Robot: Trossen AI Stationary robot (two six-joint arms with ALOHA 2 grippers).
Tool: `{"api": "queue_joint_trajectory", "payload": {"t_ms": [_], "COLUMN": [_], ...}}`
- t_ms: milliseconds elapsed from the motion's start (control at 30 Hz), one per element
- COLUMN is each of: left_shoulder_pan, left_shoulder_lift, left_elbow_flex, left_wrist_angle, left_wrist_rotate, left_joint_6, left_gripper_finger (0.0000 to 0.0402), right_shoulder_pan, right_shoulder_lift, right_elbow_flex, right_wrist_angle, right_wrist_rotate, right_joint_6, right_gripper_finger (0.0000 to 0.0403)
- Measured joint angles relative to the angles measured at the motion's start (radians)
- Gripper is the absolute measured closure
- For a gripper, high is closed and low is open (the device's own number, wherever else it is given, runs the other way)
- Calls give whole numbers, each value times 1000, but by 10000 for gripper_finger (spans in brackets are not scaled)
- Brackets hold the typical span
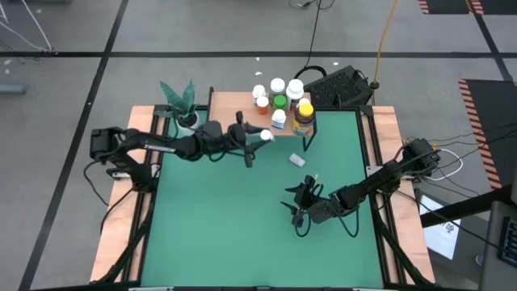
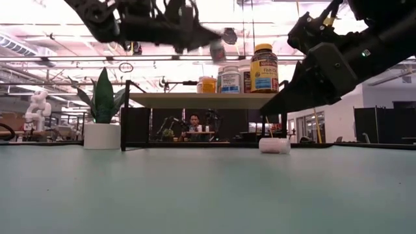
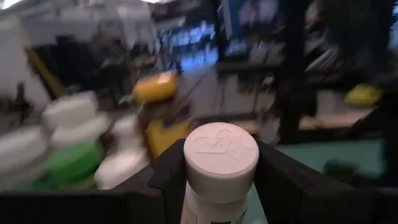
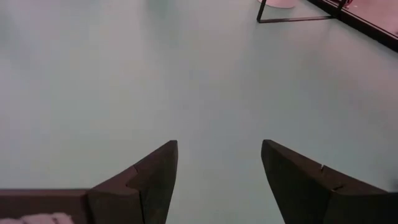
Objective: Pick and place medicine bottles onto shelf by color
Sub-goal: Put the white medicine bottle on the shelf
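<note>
The white bottle (image 3: pixel 220 167) sits clamped between the jaws of the left gripper (image 1: pixel 257 139), carried in the air just off the front edge of the shelf (image 1: pixel 230 106). It is a small plain bottle with a white ribbed cap; the label is too blurred to read.

On the right half of the shelf stand the other bottles (image 1: pixel 281 99) in a tight cluster: several white-capped ones, a green one, an orange one and a bigger amber one with a yellow cap at the right end. One more white bottle (image 1: pixel 297 160) lies on its side on the green table (image 1: pixel 226 226), in front of the shelf's right end.

The risk, as I judge it, is the crowding: setting this bottle among the white ones could knock a neighbour over or push it off the back edge.

The right gripper (image 1: pixel 297 202) waits low over the table toward the right side, jaws apart and empty.
</note>
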Motion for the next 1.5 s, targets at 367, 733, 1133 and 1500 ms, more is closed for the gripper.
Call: {"api": "queue_joint_trajectory", "payload": {"t_ms": [367, 733, 1133, 1500], "left_shoulder_pan": [199, 240, 240, 239], "left_shoulder_lift": [49, 137, 135, 113], "left_elbow_flex": [19, 129, 177, 177], "left_wrist_angle": [-14, -216, -320, -372], "left_wrist_rotate": [42, 32, 22, 22], "left_joint_6": [-84, -111, -149, -145], "left_gripper_finger": [243, 227, 222, 183], "right_shoulder_pan": [0, 1, 0, 0], "right_shoulder_lift": [0, 0, 0, 0], "right_elbow_flex": [0, 0, -1, -2], "right_wrist_angle": [-14, -27, -43, -69], "right_wrist_rotate": [0, -3, -4, -44], "right_joint_6": [-5, -2, 2, 56], "right_gripper_finger": [177, 177, 177, 177]}}
